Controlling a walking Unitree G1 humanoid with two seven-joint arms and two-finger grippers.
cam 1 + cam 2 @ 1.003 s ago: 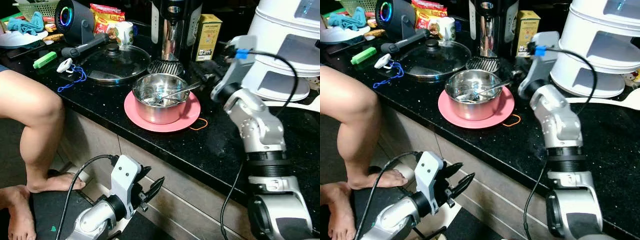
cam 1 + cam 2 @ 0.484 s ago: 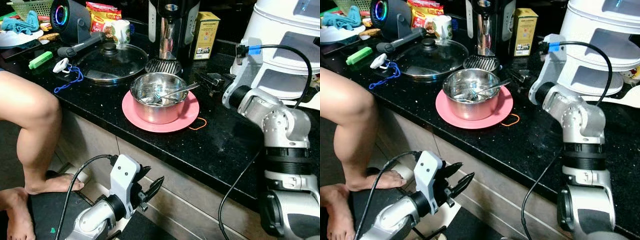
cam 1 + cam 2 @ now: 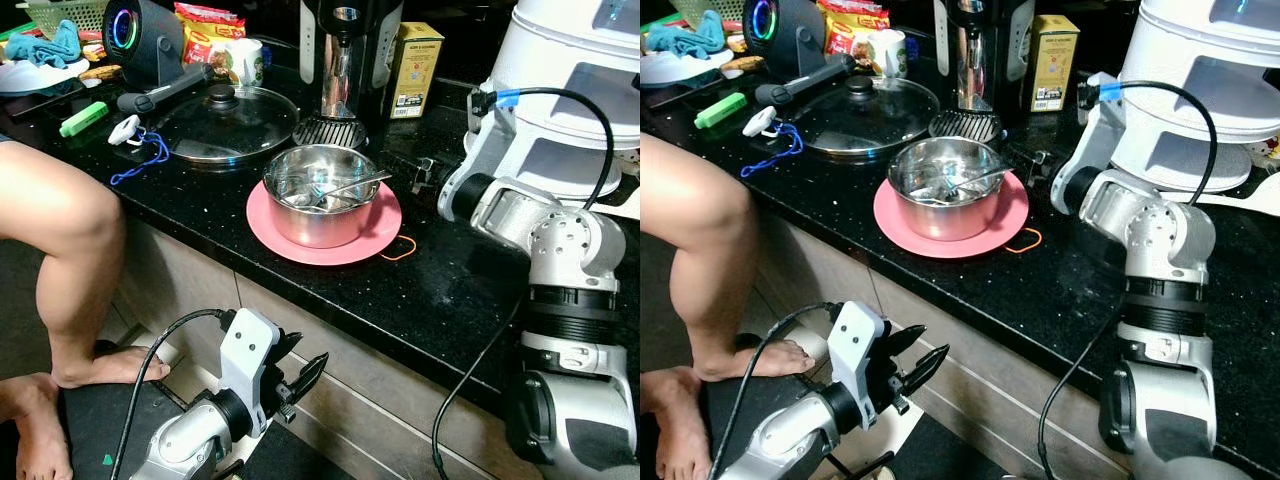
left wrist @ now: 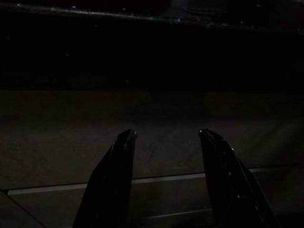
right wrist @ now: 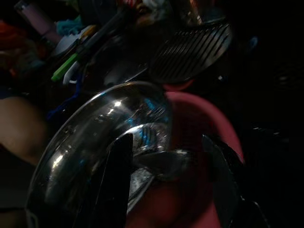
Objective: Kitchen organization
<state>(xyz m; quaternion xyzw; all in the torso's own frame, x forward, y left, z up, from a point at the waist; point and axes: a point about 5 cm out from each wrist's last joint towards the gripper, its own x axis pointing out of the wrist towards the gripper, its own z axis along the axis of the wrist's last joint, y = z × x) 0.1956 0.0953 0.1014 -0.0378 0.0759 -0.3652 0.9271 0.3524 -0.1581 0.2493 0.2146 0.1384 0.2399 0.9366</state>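
1. Hanging low before the cabinet front: left gripper (image 3: 300, 375), fingers spread, holding nothing.
2. Sitting on pink plate (image 3: 372, 235), near counter (image 3: 440, 290) edge: steel bowl (image 3: 320, 195) with spoon (image 3: 352, 184).
3. Reaching just right of bowl: right gripper (image 5: 166, 156), fingers spread around spoon handle.
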